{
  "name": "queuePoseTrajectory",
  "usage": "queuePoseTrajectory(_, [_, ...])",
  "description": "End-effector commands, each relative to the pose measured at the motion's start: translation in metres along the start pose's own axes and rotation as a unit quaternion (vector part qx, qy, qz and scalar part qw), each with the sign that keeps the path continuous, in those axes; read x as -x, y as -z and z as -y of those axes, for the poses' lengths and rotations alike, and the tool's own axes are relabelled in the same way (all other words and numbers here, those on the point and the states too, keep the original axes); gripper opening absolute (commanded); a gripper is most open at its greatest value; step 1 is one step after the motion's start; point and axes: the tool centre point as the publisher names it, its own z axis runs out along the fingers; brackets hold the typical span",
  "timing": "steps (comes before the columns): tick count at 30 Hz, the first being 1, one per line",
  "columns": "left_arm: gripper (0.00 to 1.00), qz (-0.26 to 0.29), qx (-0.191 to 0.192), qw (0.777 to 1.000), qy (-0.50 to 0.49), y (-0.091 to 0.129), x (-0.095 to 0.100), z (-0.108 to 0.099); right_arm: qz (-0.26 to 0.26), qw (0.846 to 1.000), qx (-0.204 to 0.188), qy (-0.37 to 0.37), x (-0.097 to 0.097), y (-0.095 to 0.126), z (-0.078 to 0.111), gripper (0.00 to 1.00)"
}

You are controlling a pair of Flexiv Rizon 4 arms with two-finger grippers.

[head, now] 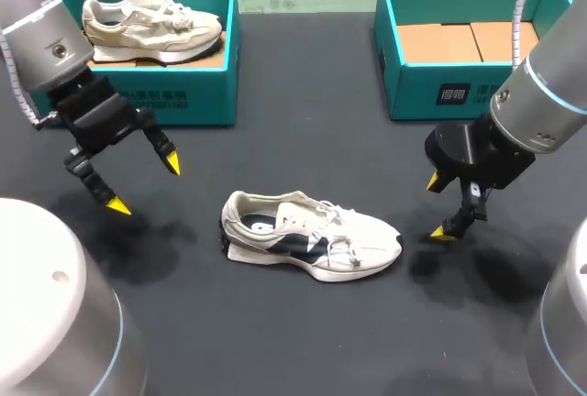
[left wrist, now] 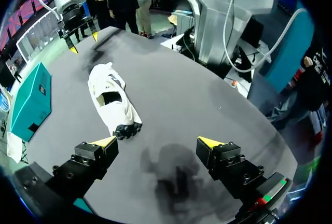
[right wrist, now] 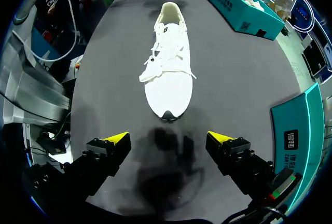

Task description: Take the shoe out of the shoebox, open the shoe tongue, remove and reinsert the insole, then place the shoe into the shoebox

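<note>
The white sneaker [head: 307,236] stands on its sole on the black table [head: 303,139], out of its box; its heel faces the left gripper [head: 145,185] and its toe the right gripper [head: 437,206]; both hover with jaws spread and empty, probably flanking it so one steadies while the other lifts the tongue; the empty teal shoebox [head: 459,93] sits well apart behind.

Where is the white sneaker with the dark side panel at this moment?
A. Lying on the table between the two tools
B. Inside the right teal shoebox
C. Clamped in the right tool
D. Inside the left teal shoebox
A: the white sneaker lies on the black table, with the open left tool and the open right tool on either side, neither touching it.
</note>
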Motion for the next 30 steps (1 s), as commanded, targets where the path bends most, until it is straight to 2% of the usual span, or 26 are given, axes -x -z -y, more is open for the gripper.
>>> queuePoseTrajectory(1, [1.00, 0.125, -0.011, 0.991, 0.034, -0.003, -0.008, -0.001, 0.001, 1.000, 0.000, 0.000, -0.001, -0.001, 0.000, 1.00])
queuePoseTrajectory(2, [1.00, 0.125, -0.011, 0.991, 0.034, -0.003, -0.008, -0.001, 0.001, 1.000, 0.000, 0.000, -0.001, -0.001, 0.000, 1.00])
queuePoseTrajectory(5, [1.00, 0.163, -0.072, 0.979, 0.098, -0.013, 0.001, -0.007, 0.001, 1.000, 0.000, 0.000, -0.001, -0.001, 0.000, 1.00])
queuePoseTrajectory(9, [1.00, 0.182, -0.102, 0.966, 0.150, -0.026, 0.004, -0.015, 0.001, 1.000, 0.000, 0.000, -0.001, -0.001, 0.000, 1.00])
queuePoseTrajectory(17, [1.00, 0.195, -0.123, 0.956, 0.180, -0.042, 0.008, -0.022, 0.001, 1.000, 0.000, 0.000, -0.001, -0.001, 0.000, 1.00])
queuePoseTrajectory(20, [1.00, 0.175, -0.142, 0.957, 0.183, -0.043, 0.013, -0.026, 0.001, 1.000, 0.000, 0.000, -0.001, -0.001, 0.000, 1.00])
queuePoseTrajectory(30, [1.00, 0.175, -0.142, 0.957, 0.183, -0.043, 0.013, -0.026, 0.001, 1.000, 0.000, 0.000, -0.001, -0.001, 0.000, 1.00])
